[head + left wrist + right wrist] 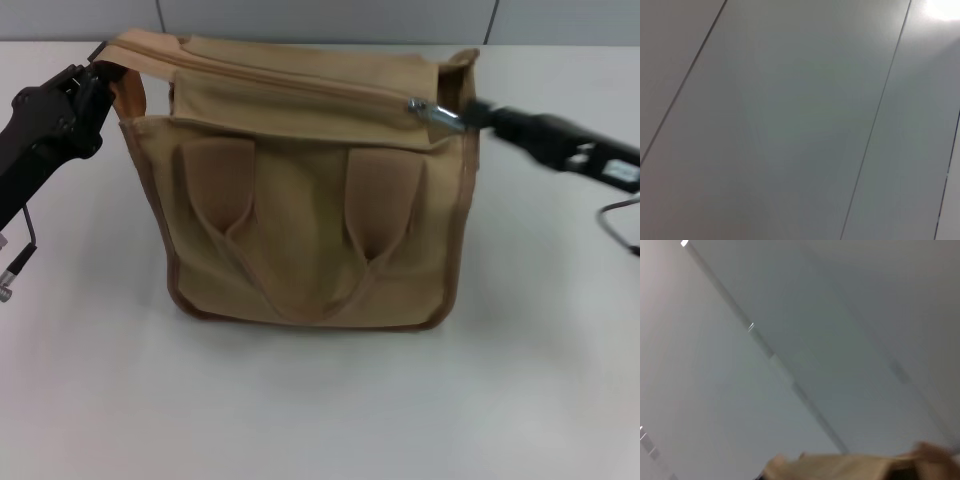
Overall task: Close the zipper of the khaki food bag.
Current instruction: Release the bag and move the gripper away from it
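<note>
White table (320, 400), khaki food bag (300, 230), right gripper (470, 115) pinching zipper (425, 108), wrist views wall

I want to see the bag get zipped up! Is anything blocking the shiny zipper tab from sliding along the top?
Nothing visible blocks it. The pull tab sits at the right end of the zipper on the khaki food bag, with the right gripper at it. The left gripper is at the bag's far left corner.

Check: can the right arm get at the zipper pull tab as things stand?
Probably yes. The right tool is already at the silver pull tab on the khaki food bag, with nothing between them.
</note>
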